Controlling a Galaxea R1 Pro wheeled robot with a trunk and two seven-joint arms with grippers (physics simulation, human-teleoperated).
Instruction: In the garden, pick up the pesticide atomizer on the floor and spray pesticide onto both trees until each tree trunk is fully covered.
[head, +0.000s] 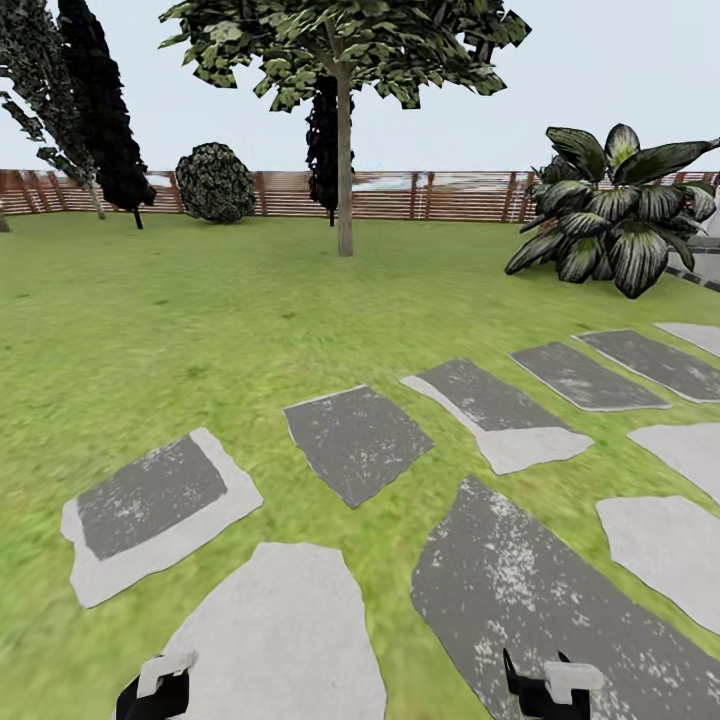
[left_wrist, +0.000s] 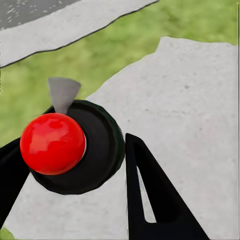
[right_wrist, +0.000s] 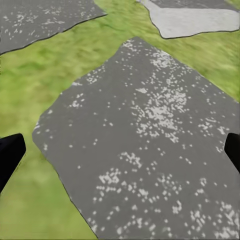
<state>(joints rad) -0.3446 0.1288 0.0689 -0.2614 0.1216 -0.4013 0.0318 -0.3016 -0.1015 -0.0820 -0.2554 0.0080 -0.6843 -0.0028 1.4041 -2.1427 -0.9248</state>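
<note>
Pesticide atomizer (left_wrist: 75, 147) sitting between the left tool (left_wrist: 75, 165) fingers, over a pale stepping stone (left_wrist: 190, 100).

Left wrist view: atomizer's red top and dark round body are lying between the two black fingers (left_wrist: 150, 195), both fingers looking pressed against its body, tool closed around it. Right tool (right_wrist: 120, 155) is hanging spread wide with nothing between its fingers, above a dark speckled stone (right_wrist: 150, 140) in the grass. Head view: both tools are showing at the bottom edge, lawn (head: 200, 320) stretching to a pale-trunked tree (head: 344, 160) before the slat fence (head: 400, 195), striped plant (head: 610, 210) at right.
</note>
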